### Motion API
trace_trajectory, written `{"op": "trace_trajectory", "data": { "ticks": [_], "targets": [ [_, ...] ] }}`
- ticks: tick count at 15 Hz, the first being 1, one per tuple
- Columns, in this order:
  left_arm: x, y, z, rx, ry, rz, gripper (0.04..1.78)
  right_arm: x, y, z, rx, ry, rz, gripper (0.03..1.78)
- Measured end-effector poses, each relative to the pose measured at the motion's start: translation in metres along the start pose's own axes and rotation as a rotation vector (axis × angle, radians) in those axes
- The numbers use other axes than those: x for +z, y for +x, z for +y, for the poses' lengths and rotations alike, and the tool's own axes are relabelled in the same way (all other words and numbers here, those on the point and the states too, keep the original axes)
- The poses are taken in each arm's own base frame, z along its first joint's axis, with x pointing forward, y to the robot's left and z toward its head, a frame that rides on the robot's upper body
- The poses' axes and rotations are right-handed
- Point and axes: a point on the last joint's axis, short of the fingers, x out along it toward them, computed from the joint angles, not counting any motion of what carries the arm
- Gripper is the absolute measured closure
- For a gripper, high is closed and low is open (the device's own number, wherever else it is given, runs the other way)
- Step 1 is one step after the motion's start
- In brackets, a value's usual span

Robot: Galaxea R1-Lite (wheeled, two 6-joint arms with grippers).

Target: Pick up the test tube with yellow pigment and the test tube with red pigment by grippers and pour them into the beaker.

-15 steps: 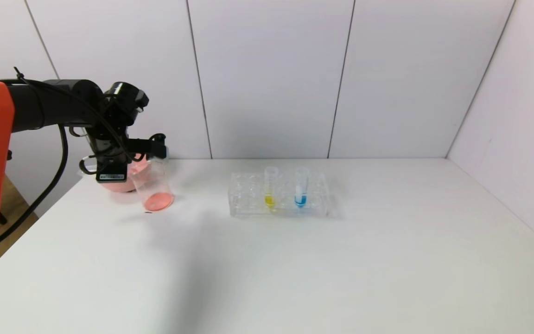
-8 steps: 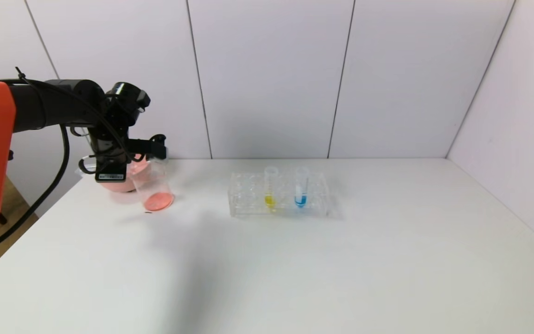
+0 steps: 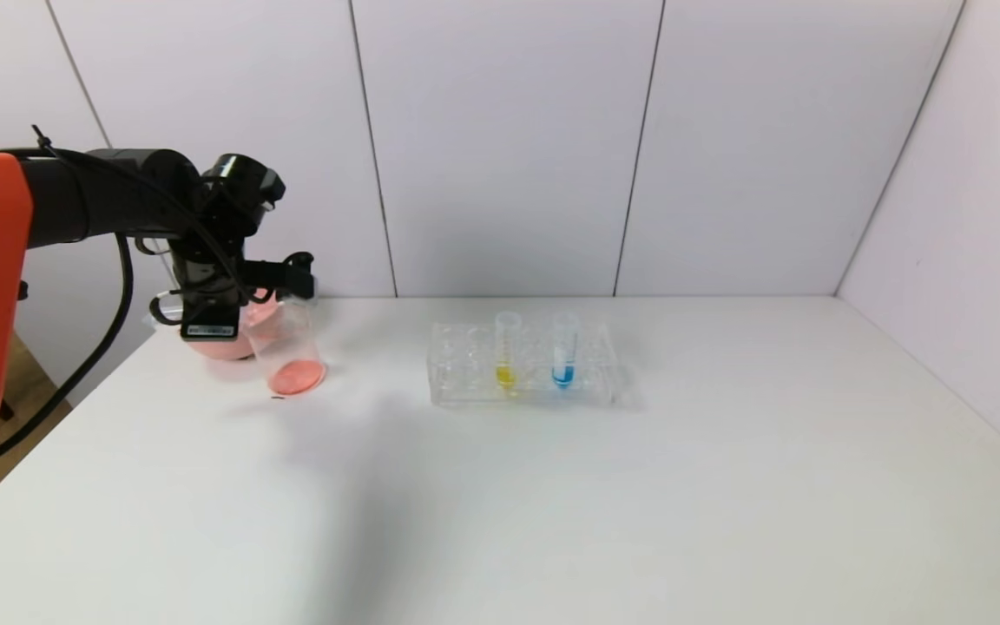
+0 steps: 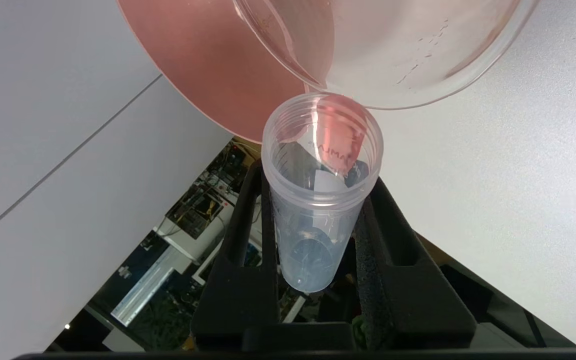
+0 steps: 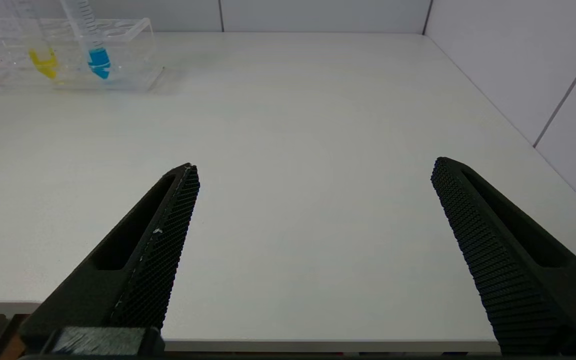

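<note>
My left gripper [image 3: 292,279] [image 4: 318,175] is shut on the test tube with red pigment [image 4: 318,200], holding it tipped with its mouth at the rim of the beaker [image 3: 287,343] [image 4: 393,50]. The tube looks drained, and a pool of red-pink liquid lies in the beaker's bottom. The test tube with yellow pigment [image 3: 506,349] [image 5: 43,57] stands upright in the clear rack [image 3: 465,369] at the table's middle. My right gripper [image 5: 314,165] hangs open over the near table edge, with nothing between its fingers; it does not show in the head view.
A pink bowl [image 3: 231,345] [image 4: 208,55] sits right behind the beaker at the table's far left. A tube of blue liquid [image 3: 563,351] [image 5: 95,50] stands next to the yellow one in the rack. White walls close the back and right side.
The left wrist has drifted very slightly to the right; the tube stays tipped at the beaker's rim. Nothing else has moved.
</note>
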Motion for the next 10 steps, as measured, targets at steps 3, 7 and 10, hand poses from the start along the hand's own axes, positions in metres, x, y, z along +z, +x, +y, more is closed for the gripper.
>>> {"op": "trace_trajectory", "data": {
  "ticks": [3, 7, 10],
  "targets": [
    [0.0009, -0.0006, -0.0002, 0.004, 0.002, 0.008, 1.37, 0.0, 0.0, 0.0, 0.0, 0.0, 0.0, 0.11],
    [0.0013, -0.0009, -0.0001, 0.006, 0.002, 0.008, 1.37, 0.0, 0.0, 0.0, 0.0, 0.0, 0.0, 0.11],
    [0.0013, -0.0008, -0.0003, 0.005, 0.003, 0.007, 1.37, 0.0, 0.0, 0.0, 0.0, 0.0, 0.0, 0.11]
  ]
}}
